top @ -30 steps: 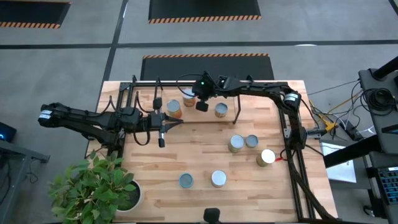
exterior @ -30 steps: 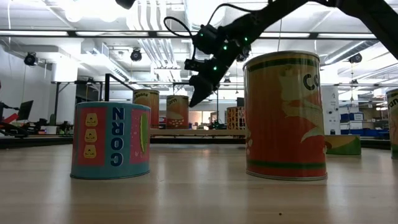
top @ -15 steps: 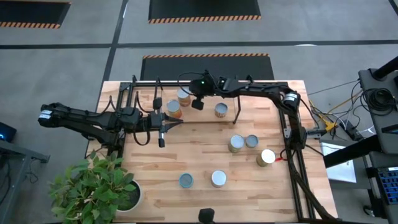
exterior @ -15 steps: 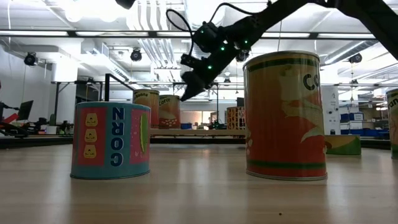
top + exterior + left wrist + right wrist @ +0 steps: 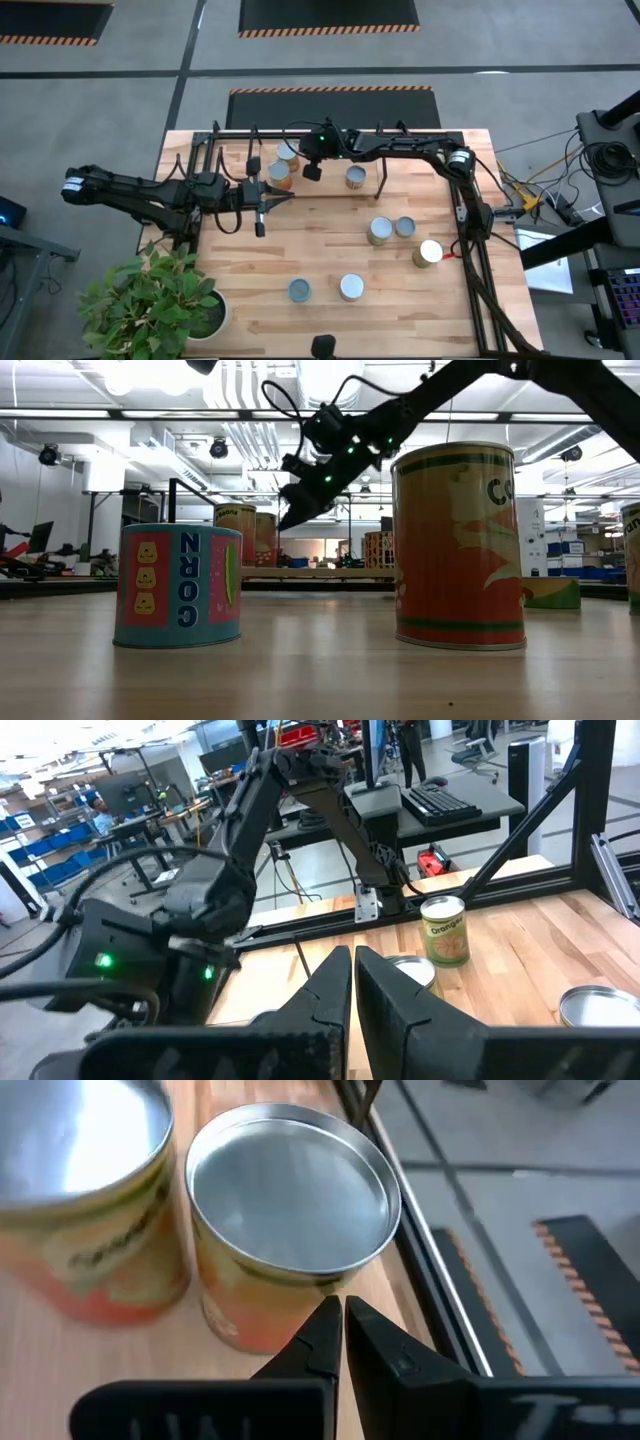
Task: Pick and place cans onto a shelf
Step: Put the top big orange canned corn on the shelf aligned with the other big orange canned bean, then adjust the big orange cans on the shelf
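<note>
Three orange-labelled cans stand on the shelf point(image 5: 330, 131) at the table's far side: one point(image 5: 287, 153) at the far left, one point(image 5: 280, 175) just nearer, one point(image 5: 355, 177) to the right. My right gripper point(image 5: 311, 173) is shut beside the far-left can point(image 5: 290, 1190), on its right and near side; the low view shows it slanting down point(image 5: 285, 520). Several more cans stand upright on the table, among them a pair point(image 5: 379, 231) and a blue one point(image 5: 180, 585). My left gripper point(image 5: 288, 197) is shut and empty, left of the shelf cans. My right gripper has its shut fingertips point(image 5: 330, 1325) against the can's side wall point(image 5: 265, 1295), just below the silvery rim. The fingers slant down from the table's right and near side. The can stands upright on the shelf board, close beside the neighbouring can point(image 5: 80, 1180).
A potted plant point(image 5: 160, 300) stands at the near left corner. Black frame posts run along the table's right edge point(image 5: 470, 230). A tall orange can point(image 5: 460, 545) stands close to the low camera. Bare board lies between the left gripper and the near cans.
My right gripper, still shut, has moved toward the table's left edge along the shelf. The can in front of it has slid left on the shelf board, upright, and now stands next to the leftmost shelf can.
</note>
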Available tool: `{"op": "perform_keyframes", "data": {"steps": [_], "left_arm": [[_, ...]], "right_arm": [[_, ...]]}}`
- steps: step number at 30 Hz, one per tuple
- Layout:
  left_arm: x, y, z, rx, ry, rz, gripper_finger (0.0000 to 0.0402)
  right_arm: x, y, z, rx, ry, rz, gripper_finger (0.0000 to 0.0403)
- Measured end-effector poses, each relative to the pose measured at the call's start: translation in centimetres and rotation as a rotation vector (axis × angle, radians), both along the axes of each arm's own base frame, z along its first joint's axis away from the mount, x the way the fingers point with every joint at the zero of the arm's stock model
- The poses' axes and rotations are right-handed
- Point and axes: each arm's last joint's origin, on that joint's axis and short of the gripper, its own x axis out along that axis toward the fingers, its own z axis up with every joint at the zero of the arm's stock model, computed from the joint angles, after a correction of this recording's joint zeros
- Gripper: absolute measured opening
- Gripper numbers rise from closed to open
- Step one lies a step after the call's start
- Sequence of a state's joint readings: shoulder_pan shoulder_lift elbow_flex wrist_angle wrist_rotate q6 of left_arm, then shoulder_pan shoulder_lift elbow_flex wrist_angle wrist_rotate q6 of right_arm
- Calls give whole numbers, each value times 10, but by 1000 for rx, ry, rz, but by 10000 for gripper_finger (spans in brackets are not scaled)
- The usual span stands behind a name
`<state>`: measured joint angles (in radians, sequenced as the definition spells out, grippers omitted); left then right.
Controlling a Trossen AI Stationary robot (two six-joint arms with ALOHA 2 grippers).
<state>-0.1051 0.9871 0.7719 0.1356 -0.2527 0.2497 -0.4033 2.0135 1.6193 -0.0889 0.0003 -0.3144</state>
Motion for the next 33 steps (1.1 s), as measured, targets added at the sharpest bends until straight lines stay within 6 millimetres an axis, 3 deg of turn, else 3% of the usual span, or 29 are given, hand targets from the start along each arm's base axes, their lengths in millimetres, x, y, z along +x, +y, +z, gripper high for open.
{"op": "perform_keyframes", "data": {"steps": [8,13,18,33], "left_arm": [[0,0,0,0,-1,0,1],[1,0,0,3,0,0,1],[0,0,1,2,-6,1,1],[0,0,0,2,-5,1,1]], "right_arm": [[0,3,1,6,6,4,9],[5,1,7,-13,-93,-7,9],[11,0,0,-19,-125,-6,9],[0,8,10,5,-22,-6,9]]}}
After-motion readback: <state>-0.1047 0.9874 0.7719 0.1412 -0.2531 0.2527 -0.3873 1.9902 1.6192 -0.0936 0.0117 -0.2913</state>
